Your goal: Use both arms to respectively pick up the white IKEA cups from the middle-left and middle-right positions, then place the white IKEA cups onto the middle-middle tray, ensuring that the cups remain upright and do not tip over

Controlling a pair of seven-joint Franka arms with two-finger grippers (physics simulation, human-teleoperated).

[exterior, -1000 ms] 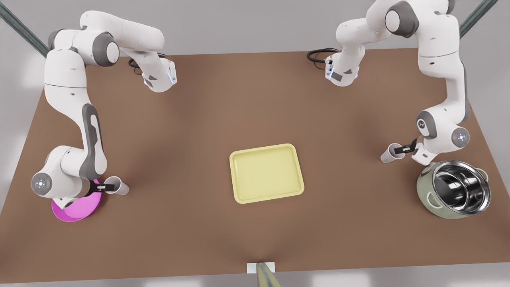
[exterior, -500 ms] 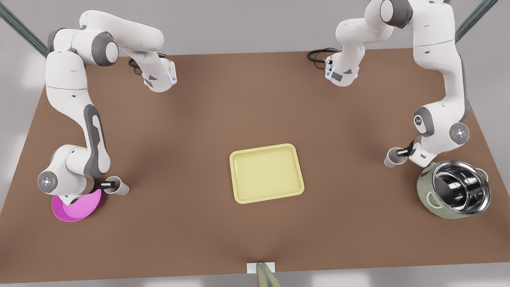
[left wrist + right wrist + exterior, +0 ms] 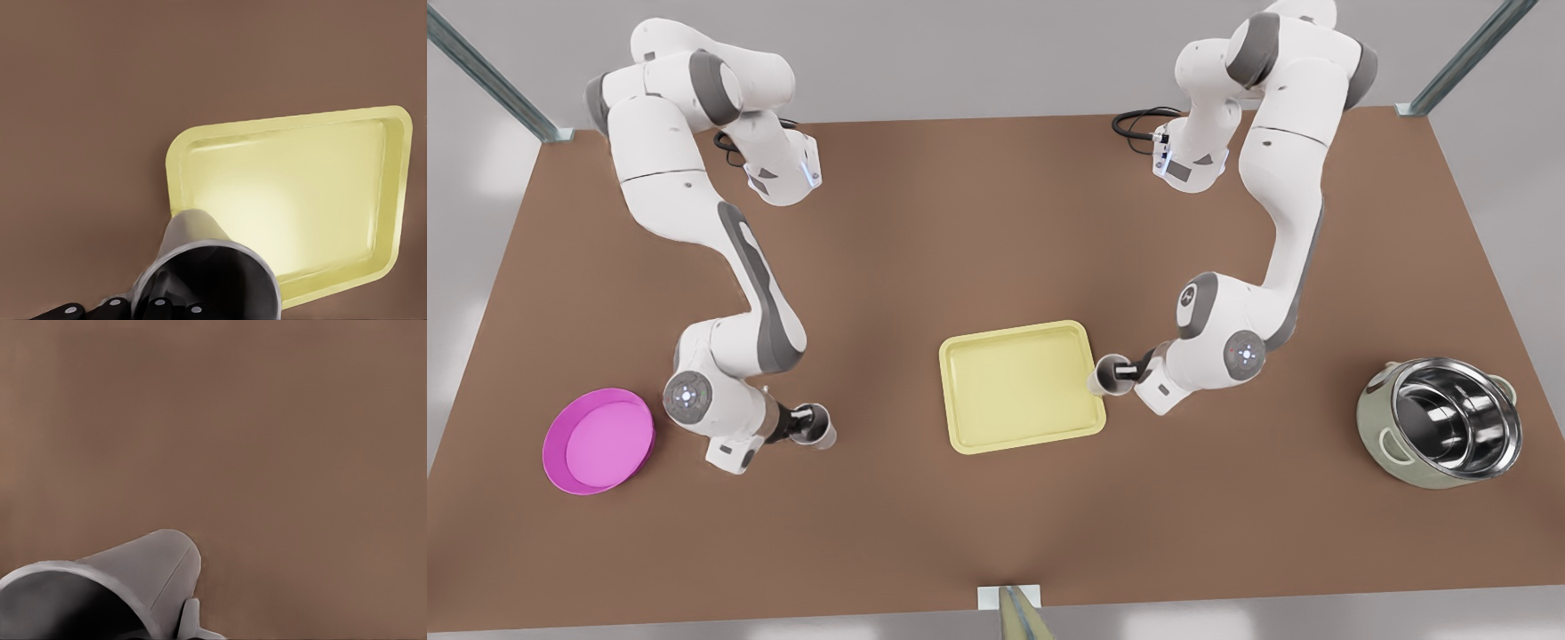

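The left gripper [image 3: 1125, 371], on the arm at the front view's right, is shut on the rim of a white cup [image 3: 1110, 379]. That cup is upright at the right edge of the pale yellow tray [image 3: 1014, 400]. In the left wrist view this cup [image 3: 207, 267] overlaps the near corner of the tray [image 3: 287, 120], with one finger inside and one outside. The right gripper [image 3: 804, 425], on the arm at the front view's left, is shut on the other white cup [image 3: 823, 437], well short of the tray's left edge. In the right wrist view that cup [image 3: 143, 573] shows over bare brown table.
A magenta bowl [image 3: 598, 440] lies near the table's left edge, left of the right gripper's arm. A steel pot with a pale green casing [image 3: 1440, 434] stands at the far right. A black cable [image 3: 1138, 120] lies by the arm bases at the back.
Both arms have swung inward with their cups. The left gripper's cup went from beside the pot to the tray's right edge. The right gripper's cup moved from beside the bowl toward the tray.
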